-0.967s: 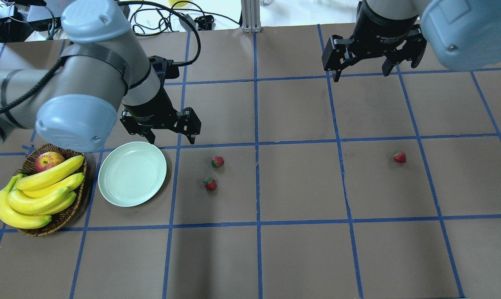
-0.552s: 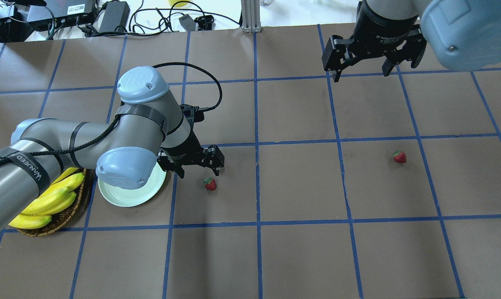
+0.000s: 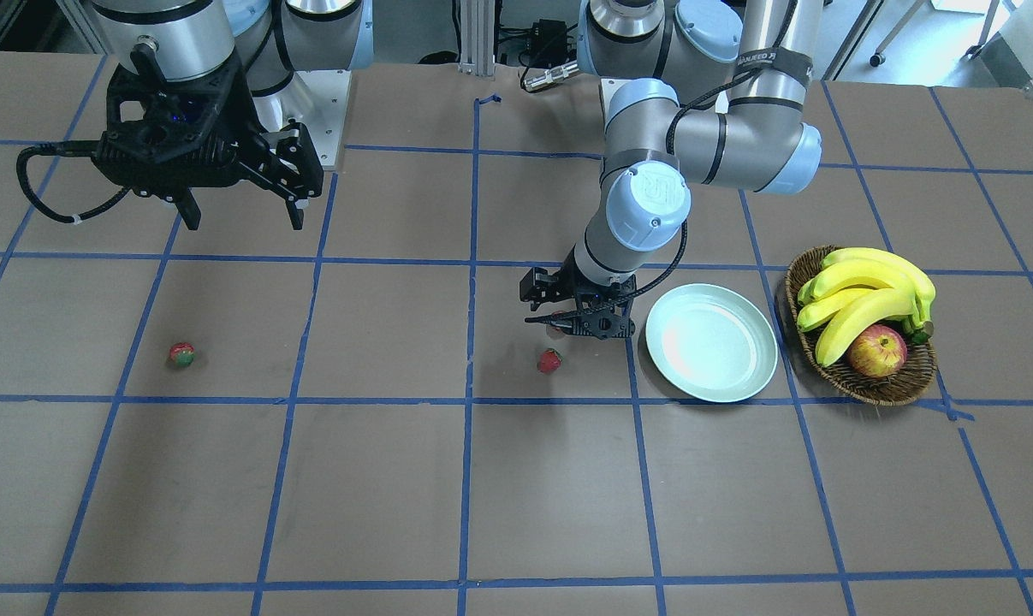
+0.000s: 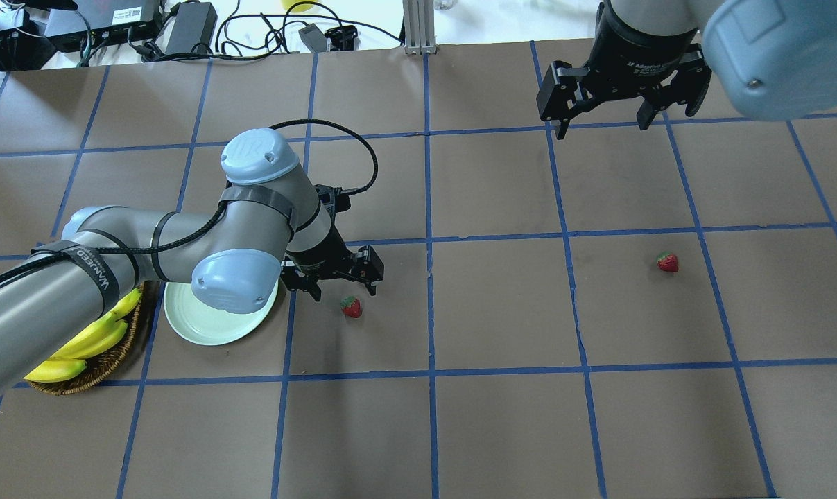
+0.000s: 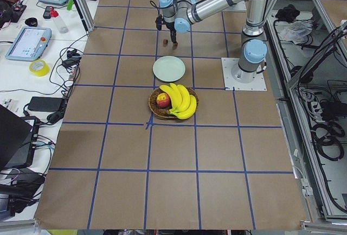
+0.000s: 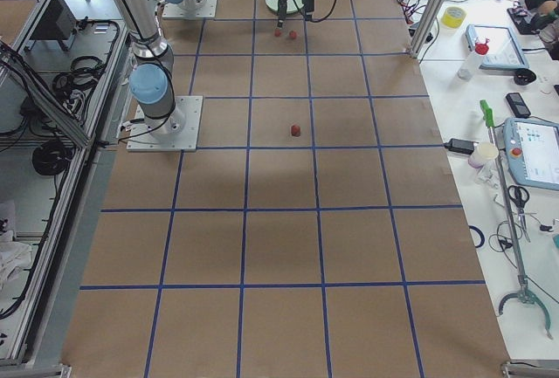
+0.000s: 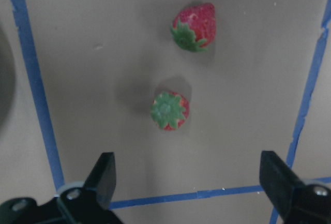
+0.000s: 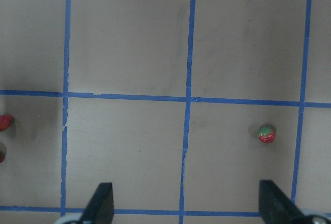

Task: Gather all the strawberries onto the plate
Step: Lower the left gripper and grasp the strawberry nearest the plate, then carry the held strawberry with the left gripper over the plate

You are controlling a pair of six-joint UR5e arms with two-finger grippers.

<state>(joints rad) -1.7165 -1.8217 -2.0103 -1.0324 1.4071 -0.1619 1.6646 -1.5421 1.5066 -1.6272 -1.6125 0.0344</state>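
My left gripper [image 4: 344, 287] is open, low over the table just right of the pale green plate [image 4: 203, 329]. In the left wrist view two strawberries lie ahead of its open fingers [image 7: 103, 175]: a near one, cap up [image 7: 169, 110], and a farther one [image 7: 194, 26]. The overhead view shows only one of them [image 4: 351, 306]; the gripper hides the other. The third strawberry [image 4: 667, 262] lies alone at the right. My right gripper [image 4: 604, 121] is open and empty, high at the back right, well away from it [image 8: 267, 133].
A brown wicker basket [image 3: 858, 389] with bananas [image 3: 863, 287] and an apple [image 3: 875, 351] stands beside the plate [image 3: 711, 342], on its outer side. My left arm's wrist [image 4: 234, 281] hangs over part of the plate. Blue tape lines grid the brown table.
My left arm has swung forward and down, bringing its open gripper over the two strawberries and hiding one in the overhead view. The right arm and the strawberries have not moved.
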